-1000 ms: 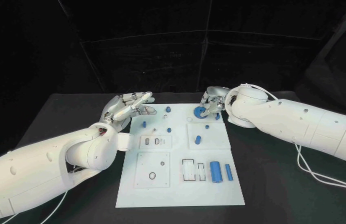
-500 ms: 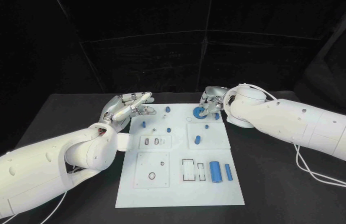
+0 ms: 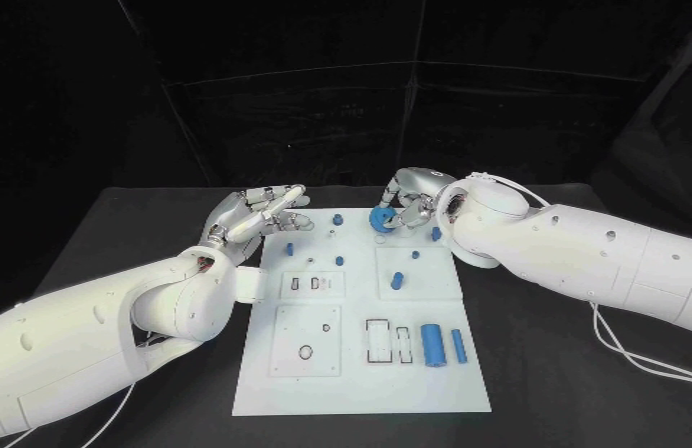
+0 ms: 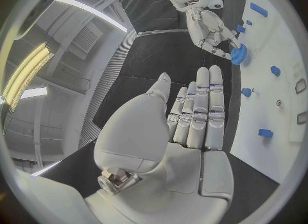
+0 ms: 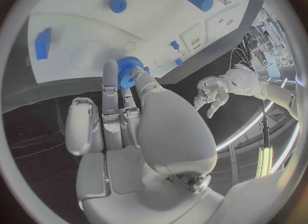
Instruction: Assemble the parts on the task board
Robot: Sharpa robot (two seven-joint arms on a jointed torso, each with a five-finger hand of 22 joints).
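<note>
The white task board point(image 3: 361, 368) lies mid-table with several blue parts on it. My right hand point(image 3: 405, 199) hovers over the board's far edge and pinches a blue gear point(image 3: 384, 219) point(image 5: 128, 72) point(image 4: 238, 54) between thumb and fingers. My left hand point(image 3: 254, 215) point(image 4: 192, 116) hangs open by the board's far left corner, fingers straight and holding nothing. A blue cylinder point(image 3: 431, 344) and a thinner blue pin point(image 3: 457, 344) lie at the board's near right. A short blue peg point(image 3: 397, 281) lies on the right middle plate.
Small blue pegs point(image 3: 336, 218) stand along the far part of the board, and another blue piece point(image 3: 286, 249) lies near its left edge. Empty cut-outs point(image 3: 378, 339) sit at the near middle. Black table point(image 3: 548, 368) surrounds the board.
My right hand has lifted the blue gear and shifted it left and farther back over the board's far edge. The left hand has stayed in place.
</note>
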